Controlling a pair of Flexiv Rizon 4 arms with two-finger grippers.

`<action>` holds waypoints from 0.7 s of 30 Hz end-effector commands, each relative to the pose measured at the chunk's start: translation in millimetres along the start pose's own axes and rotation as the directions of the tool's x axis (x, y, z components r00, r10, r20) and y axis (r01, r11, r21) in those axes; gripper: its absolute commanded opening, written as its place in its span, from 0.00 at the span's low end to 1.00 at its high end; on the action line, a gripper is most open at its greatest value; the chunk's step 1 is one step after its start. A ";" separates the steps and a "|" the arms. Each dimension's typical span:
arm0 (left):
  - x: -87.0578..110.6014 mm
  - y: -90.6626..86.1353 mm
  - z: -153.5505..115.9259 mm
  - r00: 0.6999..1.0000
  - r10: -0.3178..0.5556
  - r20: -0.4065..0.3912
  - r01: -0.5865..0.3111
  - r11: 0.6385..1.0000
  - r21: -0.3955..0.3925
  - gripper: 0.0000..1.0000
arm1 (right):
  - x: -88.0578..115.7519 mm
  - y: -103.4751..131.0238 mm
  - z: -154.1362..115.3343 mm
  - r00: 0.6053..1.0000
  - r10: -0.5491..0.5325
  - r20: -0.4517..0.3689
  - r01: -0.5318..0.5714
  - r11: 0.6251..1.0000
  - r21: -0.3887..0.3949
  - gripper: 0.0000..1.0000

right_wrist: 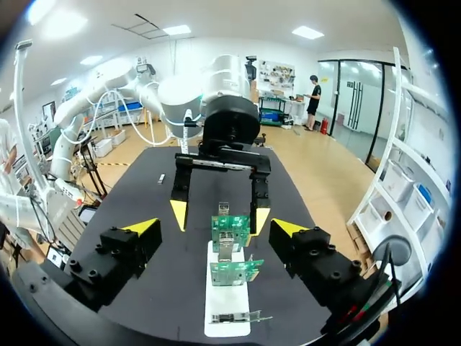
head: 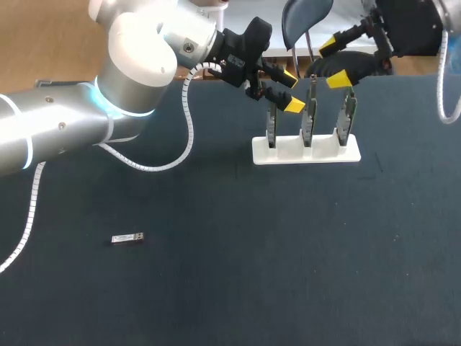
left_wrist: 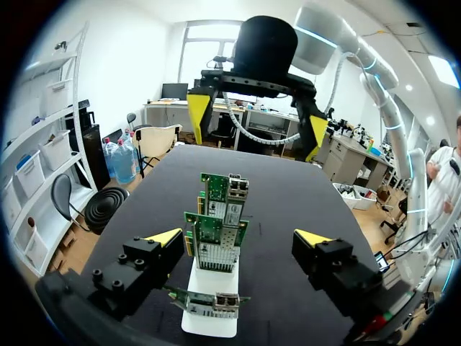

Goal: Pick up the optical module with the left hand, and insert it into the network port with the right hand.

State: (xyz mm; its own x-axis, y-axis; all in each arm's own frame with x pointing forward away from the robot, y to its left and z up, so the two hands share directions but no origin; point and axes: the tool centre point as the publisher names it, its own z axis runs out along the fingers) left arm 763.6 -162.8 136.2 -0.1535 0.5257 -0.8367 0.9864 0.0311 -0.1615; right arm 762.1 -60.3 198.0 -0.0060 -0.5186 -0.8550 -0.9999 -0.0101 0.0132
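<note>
Dark blue desk [head: 216, 288] fills the scene under both of my arms. My left arm [head: 65, 130] comes in from the left and reaches across to the far middle. My right arm [head: 410, 29] comes in at the far right corner. On the far side of the desk a white stand [head: 305, 151] holds three network cards [head: 308, 119] upright in a row. My left hand [head: 291, 90] hovers just at the left of the stand, released, with its yellow fingers wide apart. My right hand [head: 333, 62] hangs over the far right of the stand, also released. The optical module [head: 127, 238], small and silver, lies flat on the near left of the desk, well apart from both hands.
</note>
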 end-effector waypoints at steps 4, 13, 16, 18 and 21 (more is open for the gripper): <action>-1.1 0.8 -0.2 1.000 -0.001 -0.005 0.001 1.000 0.002 1.00 | -8.1 -6.5 -1.7 1.000 -0.021 -0.001 0.021 1.000 0.010 0.00; -1.1 0.8 -0.2 1.000 -0.001 -0.005 0.001 1.000 0.002 1.00 | -12.3 -6.7 7.1 0.999 -0.027 -0.033 0.029 0.999 0.042 0.00; -1.1 0.8 -0.2 1.000 -0.001 -0.005 0.001 1.000 0.002 1.00 | -9.9 -5.1 13.5 0.998 -0.026 -0.052 0.029 0.998 0.049 0.00; -1.1 0.8 -0.2 1.000 -0.001 -0.005 0.001 1.000 0.002 1.00 | -8.9 -5.0 15.8 0.999 -0.020 -0.050 0.023 0.998 0.055 0.00; -1.1 0.8 -0.2 1.000 -0.001 -0.005 0.001 1.000 0.002 1.00 | -7.1 -6.5 20.2 0.999 -0.007 -0.044 0.010 0.998 0.067 0.00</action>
State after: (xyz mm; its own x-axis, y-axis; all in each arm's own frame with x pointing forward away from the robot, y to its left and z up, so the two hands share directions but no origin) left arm 763.6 -162.7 136.2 -0.1535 0.5256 -0.8367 0.9864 0.0311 -0.1614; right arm 773.1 -41.2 196.8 0.0011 -0.5560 -0.8312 -0.9994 0.0283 -0.0203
